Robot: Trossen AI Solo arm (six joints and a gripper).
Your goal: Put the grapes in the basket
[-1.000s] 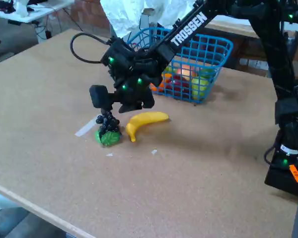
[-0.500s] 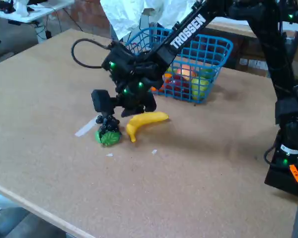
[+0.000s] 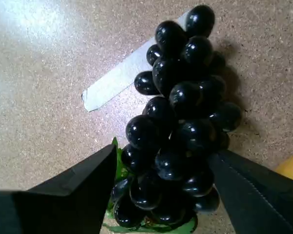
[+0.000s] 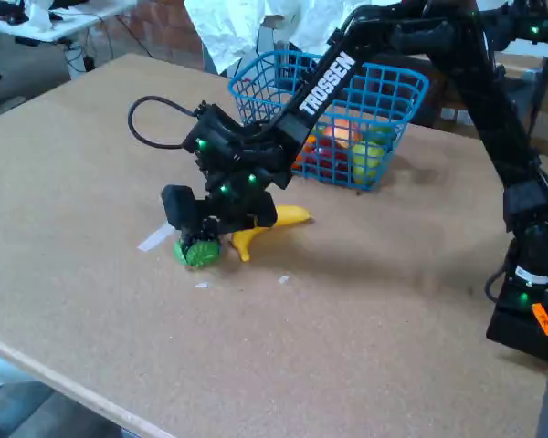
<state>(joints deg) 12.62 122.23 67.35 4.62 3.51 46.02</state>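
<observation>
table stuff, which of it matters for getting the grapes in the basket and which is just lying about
Belongs to the job:
- grapes
- blue basket
- gripper, fingers either side of the bunch

Just lying about:
- banana
- strip of tape
- fruit already in the basket

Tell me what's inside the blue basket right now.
Through the basket mesh, some fruit shows: red, orange and yellow-green pieces. The arm covers its left part, so the rest is hidden.
</observation>
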